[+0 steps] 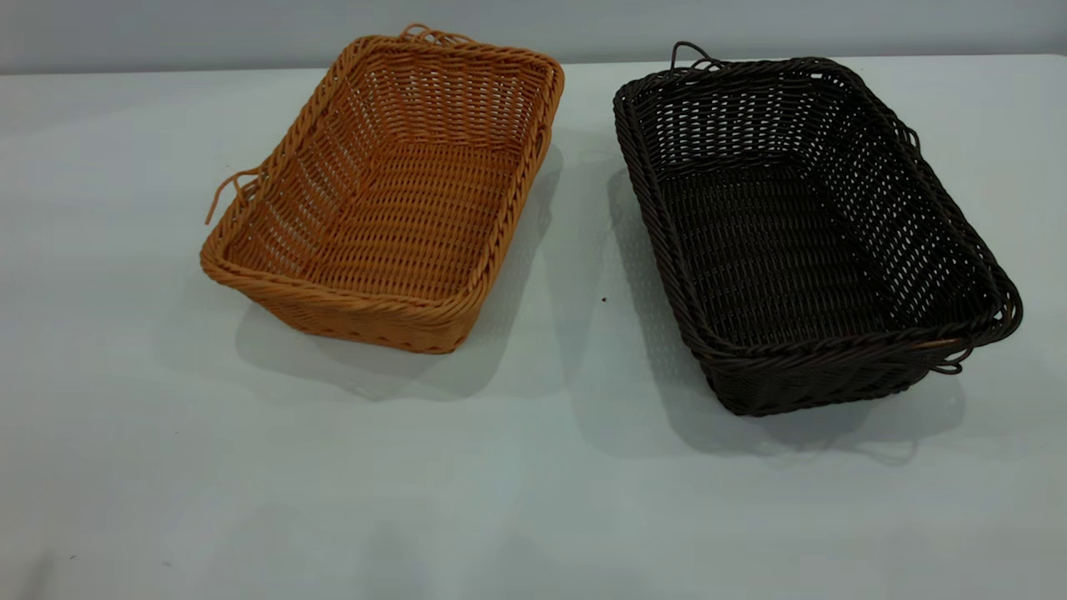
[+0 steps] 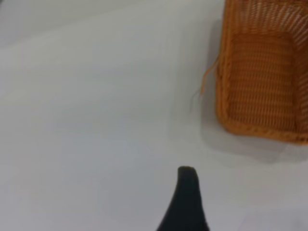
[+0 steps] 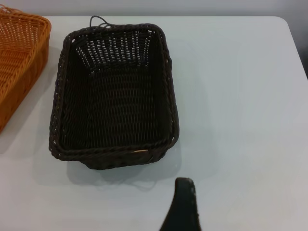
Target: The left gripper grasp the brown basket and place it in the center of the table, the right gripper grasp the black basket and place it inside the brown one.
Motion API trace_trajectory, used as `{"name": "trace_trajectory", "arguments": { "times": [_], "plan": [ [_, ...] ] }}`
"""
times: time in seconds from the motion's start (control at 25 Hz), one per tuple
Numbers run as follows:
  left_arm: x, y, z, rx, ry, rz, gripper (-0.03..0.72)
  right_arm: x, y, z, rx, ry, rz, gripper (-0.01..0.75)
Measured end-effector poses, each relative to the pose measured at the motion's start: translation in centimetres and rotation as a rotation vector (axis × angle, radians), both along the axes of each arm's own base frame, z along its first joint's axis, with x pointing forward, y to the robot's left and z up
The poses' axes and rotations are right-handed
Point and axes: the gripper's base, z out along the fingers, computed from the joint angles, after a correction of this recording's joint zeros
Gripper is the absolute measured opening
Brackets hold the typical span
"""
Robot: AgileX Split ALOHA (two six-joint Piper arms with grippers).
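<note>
Pale grey wall (image 1: 208, 33) behind far edge, tiny dark speck (image 1: 603, 299) on surface btwn the two shadows

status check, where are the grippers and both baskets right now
Left gripper off brown basket, holding nothing. Right gripper short of black basket. Baskets side by side, apart, both empty. Table between them bare.

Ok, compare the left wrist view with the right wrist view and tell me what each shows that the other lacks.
Only the left wrist view: the left pincer's finger and the brown basket's loose strand. Only the right wrist view: the whole black basket, empty, and the right pincer's finger. Both share: the brown basket and the white table.
</note>
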Motion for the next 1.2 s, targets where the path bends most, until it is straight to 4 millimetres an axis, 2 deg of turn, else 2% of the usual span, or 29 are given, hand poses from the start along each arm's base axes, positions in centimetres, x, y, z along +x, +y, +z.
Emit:
{"name": "trace_trajectory", "arguments": {
  "times": [0.28,0.52,0.84,1.2],
  "plan": [
    [9.7,-1.2,-1.5,-0.007,0.099,-0.135,0.572,0.0,0.0,0.0,-0.002,0.000,-0.002,0.561],
    [16.2,-1.6,-3.5,0.000,0.158,-0.165,0.572,0.0,0.0,0.0,-0.002,0.000,-0.002,0.561],
    [23.2,-4.9,-9.8,0.023,0.284,-0.238,0.572,0.0,0.0,0.0,0.012,0.002,-0.012,0.561],
    [28.6,-7.6,-17.2,0.047,0.389,-0.282,0.572,0.0,0.0,0.0,0.018,0.002,-0.017,0.561]
  ]
}}
